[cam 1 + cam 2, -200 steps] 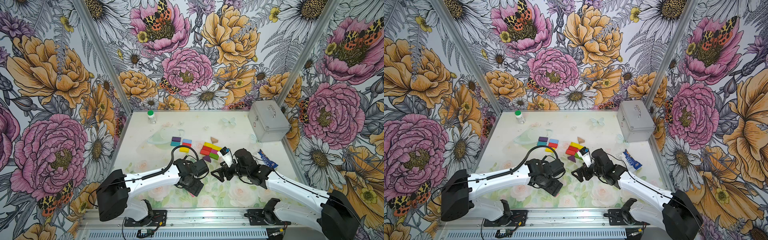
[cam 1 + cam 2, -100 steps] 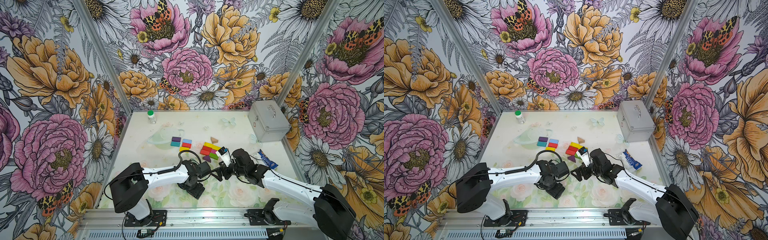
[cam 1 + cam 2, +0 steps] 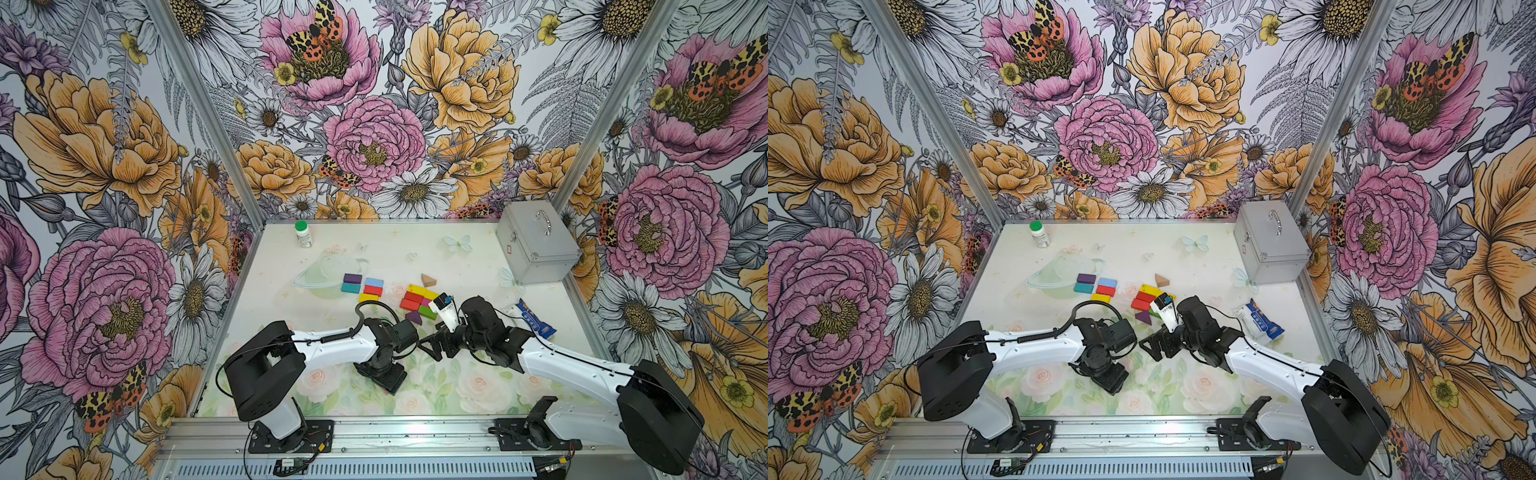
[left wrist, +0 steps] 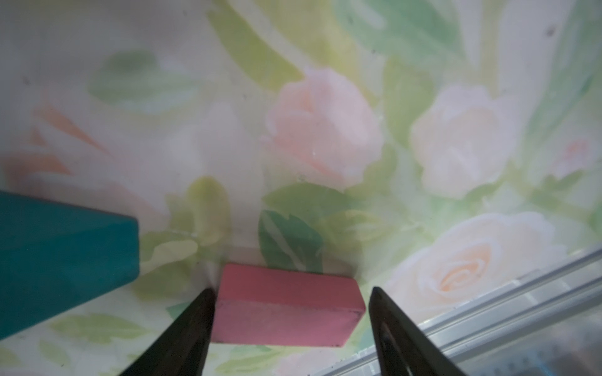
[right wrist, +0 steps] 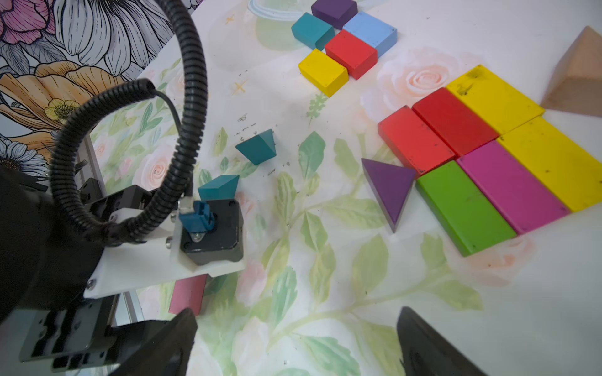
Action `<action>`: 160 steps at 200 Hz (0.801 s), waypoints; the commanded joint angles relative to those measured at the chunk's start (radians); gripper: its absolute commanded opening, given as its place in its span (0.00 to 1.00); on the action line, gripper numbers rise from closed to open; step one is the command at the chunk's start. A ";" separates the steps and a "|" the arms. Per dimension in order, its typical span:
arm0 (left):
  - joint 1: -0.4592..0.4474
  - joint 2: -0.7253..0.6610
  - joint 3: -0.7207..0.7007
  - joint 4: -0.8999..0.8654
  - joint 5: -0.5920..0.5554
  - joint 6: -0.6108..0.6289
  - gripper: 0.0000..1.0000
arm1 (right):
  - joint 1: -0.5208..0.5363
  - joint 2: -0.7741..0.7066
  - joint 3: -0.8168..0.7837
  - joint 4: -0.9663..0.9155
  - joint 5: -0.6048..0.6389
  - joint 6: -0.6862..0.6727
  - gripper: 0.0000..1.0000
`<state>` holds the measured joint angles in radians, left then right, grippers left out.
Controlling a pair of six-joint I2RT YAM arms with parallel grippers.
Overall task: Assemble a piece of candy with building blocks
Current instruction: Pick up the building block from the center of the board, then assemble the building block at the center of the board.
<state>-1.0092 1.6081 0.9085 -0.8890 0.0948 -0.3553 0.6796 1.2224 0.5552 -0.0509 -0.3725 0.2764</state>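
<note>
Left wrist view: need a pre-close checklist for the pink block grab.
1. pink block sits between the left tool fingers: ok.
2. Both fingers touching the block: not ok. One is at its end, the other stands off with a gap.
3. Block lying flat on the mat: ok.
4. teal block clear of the fingers: ok, apart but close.
5. right tool open, empty and off to the side: ok.
6. Free slot for it in the brick slab: cannot tell.
</note>
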 commanded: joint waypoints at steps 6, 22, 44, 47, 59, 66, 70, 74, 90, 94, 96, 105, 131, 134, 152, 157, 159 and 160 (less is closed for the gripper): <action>0.009 0.018 -0.002 0.023 0.030 0.019 0.69 | -0.005 0.013 0.035 0.032 -0.014 -0.011 0.97; 0.015 0.020 -0.001 0.023 0.030 0.019 0.64 | -0.007 0.010 0.034 0.033 -0.014 -0.012 0.97; 0.032 0.016 0.003 0.021 0.024 0.019 0.60 | -0.012 0.008 0.035 0.031 -0.016 -0.012 0.97; 0.036 0.012 0.003 0.020 0.025 0.019 0.60 | -0.012 0.008 0.035 0.031 -0.018 -0.012 0.97; 0.056 -0.007 0.013 0.016 0.026 0.020 0.60 | -0.015 0.006 0.038 0.028 -0.019 -0.014 0.97; 0.072 -0.025 0.025 0.013 0.036 0.018 0.59 | -0.017 0.001 0.041 0.026 -0.019 -0.014 0.97; 0.082 -0.042 0.033 0.012 0.044 0.016 0.59 | -0.018 -0.001 0.043 0.025 -0.019 -0.013 0.97; 0.093 -0.057 0.042 0.012 0.051 0.014 0.59 | -0.020 -0.004 0.043 0.025 -0.018 -0.014 0.97; 0.145 -0.127 0.087 0.011 0.078 0.017 0.58 | -0.026 -0.008 0.058 0.022 -0.016 -0.014 0.97; 0.164 -0.142 0.097 0.009 0.083 0.020 0.57 | -0.029 -0.009 0.064 0.022 -0.017 -0.015 0.97; 0.175 -0.150 0.103 0.008 0.087 0.023 0.57 | -0.029 -0.009 0.066 0.022 -0.017 -0.015 0.97; 0.231 -0.176 0.124 0.004 0.102 0.033 0.56 | -0.033 -0.004 0.080 0.022 -0.016 -0.019 0.97; 0.410 -0.177 0.182 -0.015 0.110 0.101 0.56 | -0.042 0.017 0.132 0.013 -0.021 -0.042 0.97; 0.430 -0.170 0.189 -0.018 0.107 0.112 0.56 | -0.043 0.021 0.138 0.013 -0.022 -0.046 0.97; 0.531 -0.109 0.250 -0.029 0.076 0.163 0.56 | -0.047 0.052 0.179 0.007 -0.037 -0.066 0.97; 0.554 -0.092 0.266 -0.028 0.061 0.174 0.56 | -0.048 0.060 0.191 0.005 -0.044 -0.072 0.97; 0.562 -0.085 0.272 -0.029 0.055 0.178 0.56 | -0.048 0.063 0.195 0.004 -0.045 -0.073 0.97; 0.565 -0.080 0.276 -0.029 0.052 0.178 0.56 | -0.048 0.066 0.197 0.004 -0.047 -0.076 0.97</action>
<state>-0.5323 1.4574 1.1320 -0.8936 0.1761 -0.2680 0.6384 1.2476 0.6922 -0.0463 -0.3916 0.2436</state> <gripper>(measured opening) 0.651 0.968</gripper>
